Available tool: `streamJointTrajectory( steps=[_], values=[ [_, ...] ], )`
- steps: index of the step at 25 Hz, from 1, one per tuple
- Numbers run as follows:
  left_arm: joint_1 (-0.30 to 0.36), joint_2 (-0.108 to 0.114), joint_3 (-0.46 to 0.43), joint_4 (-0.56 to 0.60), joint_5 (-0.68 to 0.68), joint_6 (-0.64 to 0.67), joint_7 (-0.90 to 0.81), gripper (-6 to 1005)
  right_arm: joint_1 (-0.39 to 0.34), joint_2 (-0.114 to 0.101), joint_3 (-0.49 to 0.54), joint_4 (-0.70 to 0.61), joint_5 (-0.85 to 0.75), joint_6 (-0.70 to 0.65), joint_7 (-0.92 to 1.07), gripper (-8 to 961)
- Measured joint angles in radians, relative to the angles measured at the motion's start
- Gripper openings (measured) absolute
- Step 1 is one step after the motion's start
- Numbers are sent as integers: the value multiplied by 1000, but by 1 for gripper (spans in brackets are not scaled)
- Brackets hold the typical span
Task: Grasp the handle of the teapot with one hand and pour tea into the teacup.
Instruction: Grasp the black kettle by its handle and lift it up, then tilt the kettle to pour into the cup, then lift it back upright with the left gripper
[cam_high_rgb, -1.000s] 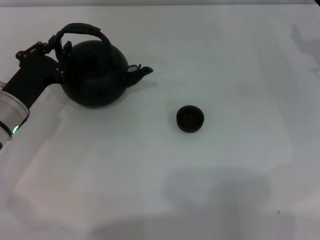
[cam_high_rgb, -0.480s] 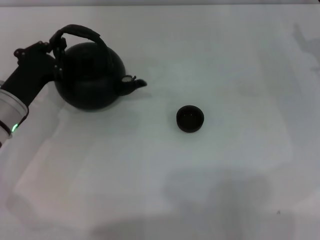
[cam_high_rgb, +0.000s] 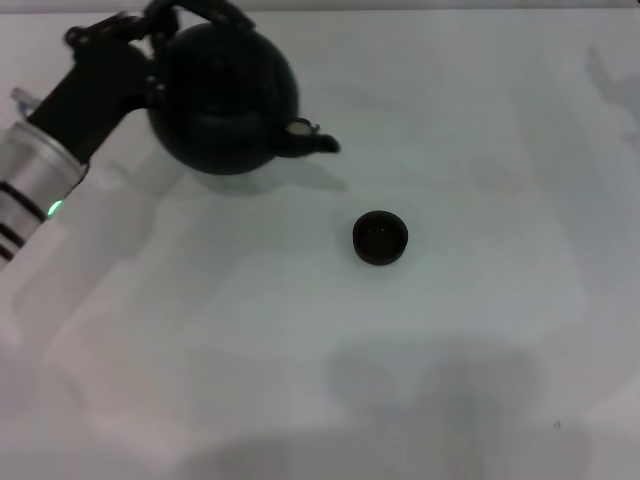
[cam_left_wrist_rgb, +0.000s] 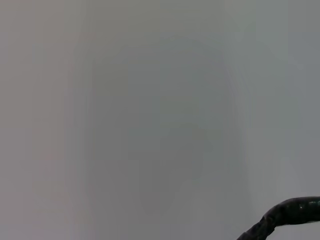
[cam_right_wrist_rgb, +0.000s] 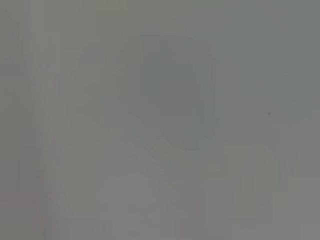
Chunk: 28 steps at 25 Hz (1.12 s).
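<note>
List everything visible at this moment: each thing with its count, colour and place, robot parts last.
teapot: one, matte black, far left of the table, apparently lifted with its shadow below it, spout pointing toward the robot's right.
handle: one, dark arched bail over the teapot's top, partly cut off by the head view's top edge; a piece of it also shows in the left wrist view.
teacup: one, black, small and round, near the table's middle, apart from the teapot, to the right of and nearer than the spout.
table: one, white, fills the view.
left gripper: one, black, at the handle's left end, shut on it; silver forearm with a green light behind.
right gripper: not in view; its wrist camera shows only plain surface.
</note>
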Motion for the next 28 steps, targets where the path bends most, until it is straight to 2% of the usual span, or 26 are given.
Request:
streamJointTrajectory(
  steps=[4,11,18,28],
  values=[
    [-32,-4,1,8,66,0,105,103,2,1,0,0,0,6,0,844],
    [-57,-8,1,-20,86,9,196,103,7,3,0,0,0,7,0,844],
    [-72,-11,-4,-100,92,37,399,103,15,5,0,0,0,7,7,844],
    [-75,-10,-7,-100,87,33,440,101,37,6,0,0,0,7,9,844]
  ],
)
